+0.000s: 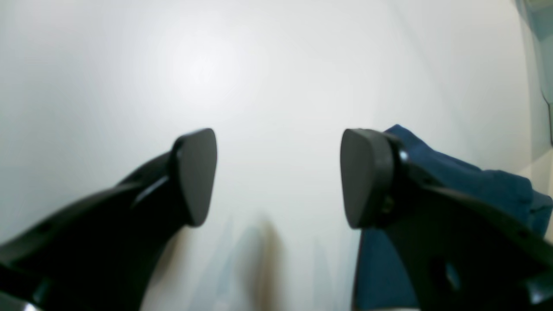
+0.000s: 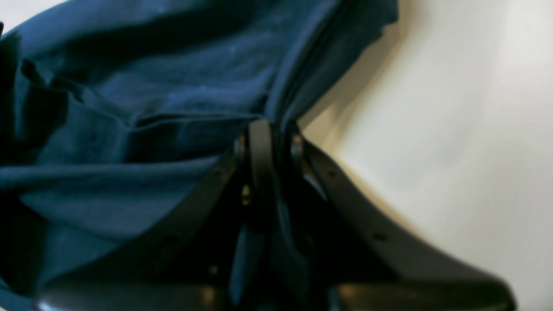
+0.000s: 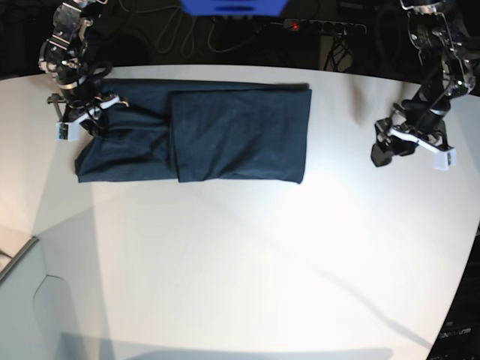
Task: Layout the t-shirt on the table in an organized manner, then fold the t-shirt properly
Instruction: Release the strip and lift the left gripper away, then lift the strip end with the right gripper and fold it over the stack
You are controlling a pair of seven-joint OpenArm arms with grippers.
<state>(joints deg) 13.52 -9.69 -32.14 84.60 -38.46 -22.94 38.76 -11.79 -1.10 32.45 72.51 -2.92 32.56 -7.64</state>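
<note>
White and glossy, the table [image 3: 247, 255] filled most of the base view, with dark cables along its far edge. On its far side lay the shirt [image 3: 225, 135], dark navy, folded into a long band with one panel doubled over the middle.

At one end of that band sat the right gripper [image 2: 270, 129], its fingers pressed together on a raised ridge of cloth. In the right wrist view the fabric rose in a crease straight out of the fingertips, bunched and wrinkled to one side of them, with bare table on the other side.

Well apart from the shirt's other end, the left gripper [image 1: 278, 177] hovered over bare table, its two pads [image 1: 196, 172] standing wide apart with nothing between them. In the left wrist view, a corner of blue cloth showed behind and beyond one finger, not touching either pad. That view was soft and blurred near the bottom.
</note>
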